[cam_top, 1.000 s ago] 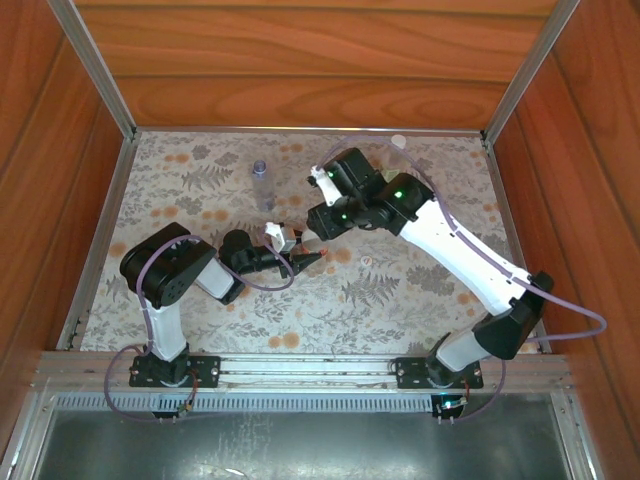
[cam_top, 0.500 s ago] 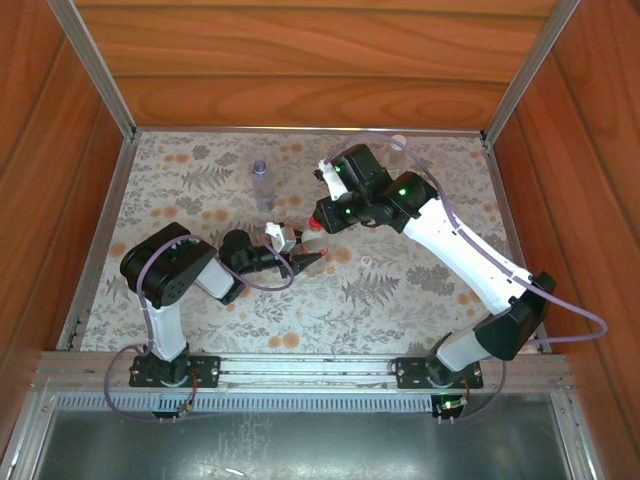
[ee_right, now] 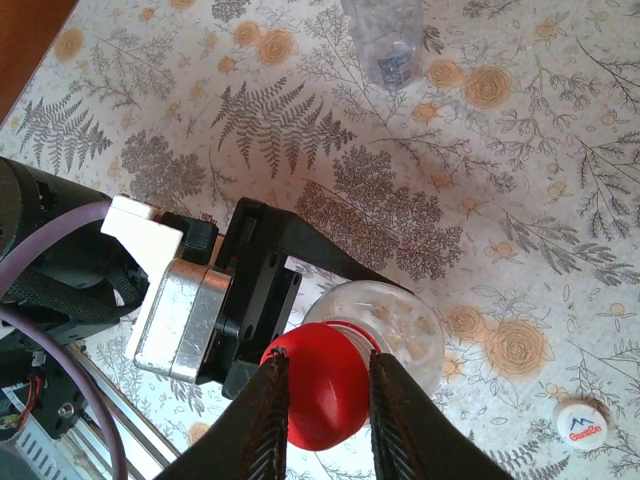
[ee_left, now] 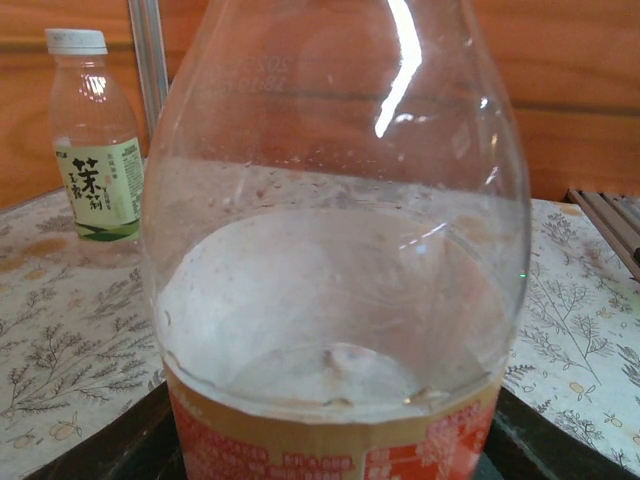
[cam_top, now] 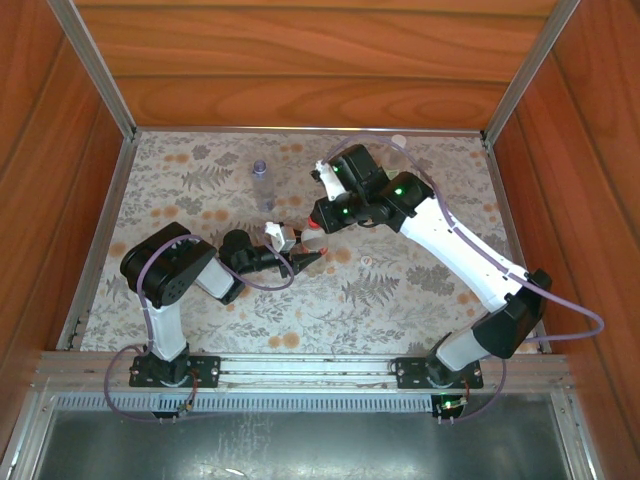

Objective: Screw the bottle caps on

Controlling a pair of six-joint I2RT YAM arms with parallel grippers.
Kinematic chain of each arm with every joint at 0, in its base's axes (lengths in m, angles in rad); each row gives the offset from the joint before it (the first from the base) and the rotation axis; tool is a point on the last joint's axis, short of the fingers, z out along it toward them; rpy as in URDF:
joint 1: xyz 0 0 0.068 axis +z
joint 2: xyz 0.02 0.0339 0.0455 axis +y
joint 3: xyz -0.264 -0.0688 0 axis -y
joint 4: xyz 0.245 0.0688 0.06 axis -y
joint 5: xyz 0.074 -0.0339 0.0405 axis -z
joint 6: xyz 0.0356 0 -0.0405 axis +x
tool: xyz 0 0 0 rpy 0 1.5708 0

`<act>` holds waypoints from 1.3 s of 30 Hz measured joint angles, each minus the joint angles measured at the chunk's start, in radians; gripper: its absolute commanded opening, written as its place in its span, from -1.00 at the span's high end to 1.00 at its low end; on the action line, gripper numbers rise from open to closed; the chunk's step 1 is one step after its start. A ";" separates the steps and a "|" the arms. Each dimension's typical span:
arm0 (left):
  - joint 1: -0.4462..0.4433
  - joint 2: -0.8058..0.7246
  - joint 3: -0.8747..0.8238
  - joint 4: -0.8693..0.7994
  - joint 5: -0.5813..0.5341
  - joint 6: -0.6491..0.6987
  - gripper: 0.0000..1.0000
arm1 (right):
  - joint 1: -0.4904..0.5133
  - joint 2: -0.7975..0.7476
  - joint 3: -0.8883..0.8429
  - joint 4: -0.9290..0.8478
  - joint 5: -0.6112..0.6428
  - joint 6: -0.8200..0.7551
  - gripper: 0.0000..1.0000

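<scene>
The red round plastic cap (ee_right: 325, 395) sits on the mouth of the clear plastic bottle with a red-and-white label (ee_left: 340, 250), near the middle of the counter (cam_top: 400, 300). My right tool (ee_right: 328, 362) is clenched on that cap, one finger pressed against each side. My left tool (cam_top: 303, 256) grips the bottle's body.

The right wrist view gives me the small whitish cap with a blue logo (ee_right: 580, 425), lying loose on the counter just right of the bottle, and the bluish unlabelled bottle (ee_right: 385, 40) toward the far edge. The left wrist view adds the green-labelled bottle (ee_left: 95, 130), standing with a white cap (ee_left: 76, 41) on it.

I count three bottles and three caps.
</scene>
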 measured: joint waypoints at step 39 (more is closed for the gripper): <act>0.000 0.008 0.011 0.000 -0.004 0.000 -0.15 | -0.059 -0.022 -0.056 0.067 -0.044 0.142 0.35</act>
